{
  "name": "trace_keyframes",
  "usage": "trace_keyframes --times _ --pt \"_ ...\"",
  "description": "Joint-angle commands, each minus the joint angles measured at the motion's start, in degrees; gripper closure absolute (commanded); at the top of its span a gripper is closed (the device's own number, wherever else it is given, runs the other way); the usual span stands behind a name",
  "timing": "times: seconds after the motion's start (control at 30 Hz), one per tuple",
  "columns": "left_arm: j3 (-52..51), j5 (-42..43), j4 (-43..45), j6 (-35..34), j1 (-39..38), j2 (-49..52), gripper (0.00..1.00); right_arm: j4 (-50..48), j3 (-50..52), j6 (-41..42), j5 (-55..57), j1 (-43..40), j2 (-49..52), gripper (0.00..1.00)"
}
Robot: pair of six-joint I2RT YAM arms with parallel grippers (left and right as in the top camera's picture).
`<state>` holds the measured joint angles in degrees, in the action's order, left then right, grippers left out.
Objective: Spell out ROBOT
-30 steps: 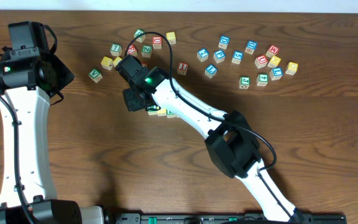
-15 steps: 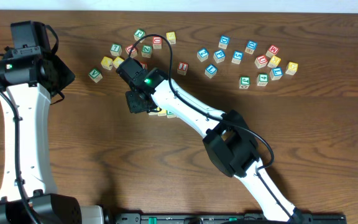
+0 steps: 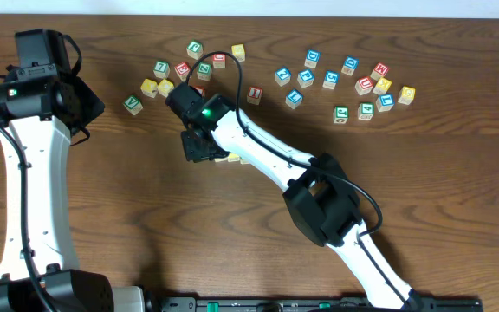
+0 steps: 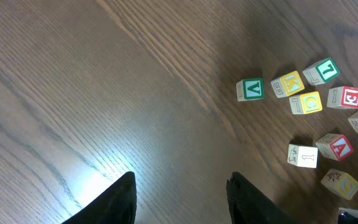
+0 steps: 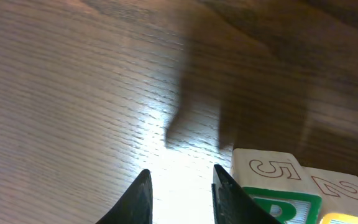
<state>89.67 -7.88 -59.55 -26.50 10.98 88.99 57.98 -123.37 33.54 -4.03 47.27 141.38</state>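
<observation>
In the right wrist view my right gripper (image 5: 182,183) stands open over bare table, nothing between its fingers. Just right of its right finger sits the green-framed R cube (image 5: 278,202), a "5" on its side face. A yellow-faced cube (image 5: 340,190) touches the R cube on the far side. From overhead the right gripper (image 3: 199,146) hovers left of this short row of cubes (image 3: 230,157), which the arm partly hides. My left gripper (image 3: 89,108) is at the far left, open and empty (image 4: 180,186). I cannot pick out the B and T cubes.
Loose cubes lie in a cluster at the top left (image 3: 176,69), among them a green V (image 4: 250,89) and a yellow K (image 4: 288,83). Another spread of cubes sits at the top right (image 3: 362,87). A red-lettered cube (image 3: 255,93) lies between them.
The right gripper has slid a little right and toward the front, closer to the row of cubes. The left arm shifted slightly, then stayed put.
</observation>
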Motion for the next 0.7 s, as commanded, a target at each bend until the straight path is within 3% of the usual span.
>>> trace_keyframes --times 0.0,0.67 --pt "-0.59 -0.7 -0.17 0.96 0.09 0.63 0.53 0.87 0.0 0.76 1.07 -1.09 1.18 0.74" --pt "-0.59 -0.26 -0.11 0.96 -0.07 0.63 0.54 4.44 0.0 1.07 0.46 -4.46 0.9 0.77"
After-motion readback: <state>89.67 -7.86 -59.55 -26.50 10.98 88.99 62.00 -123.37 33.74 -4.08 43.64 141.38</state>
